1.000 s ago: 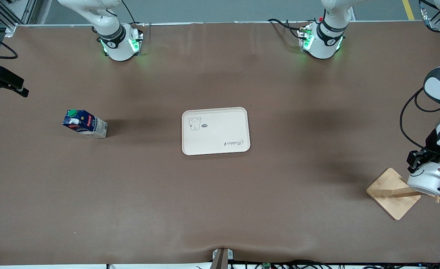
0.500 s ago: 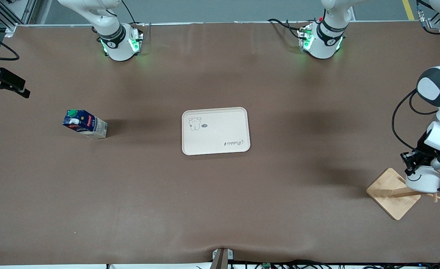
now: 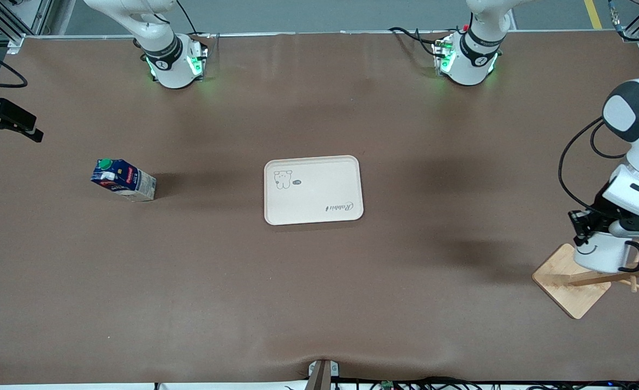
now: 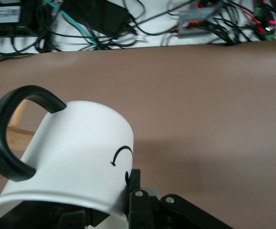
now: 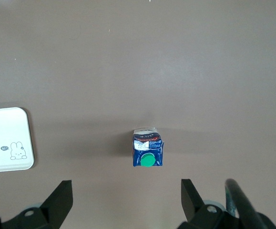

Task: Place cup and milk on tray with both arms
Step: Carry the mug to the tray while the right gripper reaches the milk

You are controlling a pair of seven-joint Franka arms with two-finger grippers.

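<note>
Left pincer (image 3: 583, 230), lower right of front view: shut on rim of cup (image 3: 601, 254), over wooden rack (image 3: 571, 279). Cup rigid, light, glazed, likely slippery and breakable; rim grip adequate. Right pincer (image 5: 123, 200): wide open, empty, over milk (image 3: 123, 180), mid-left on tabletop (image 3: 319, 303). Carton light, squashable; grasp across sides. Tray (image 3: 314, 189) centre, empty.

A square wooden rack base (image 3: 567, 280) with slanted pegs (image 3: 617, 278) sits on the brown bench (image 3: 319, 281) at the left arm's end, nearer the front camera. Cables (image 4: 128, 24) trail along the bench's edge.
</note>
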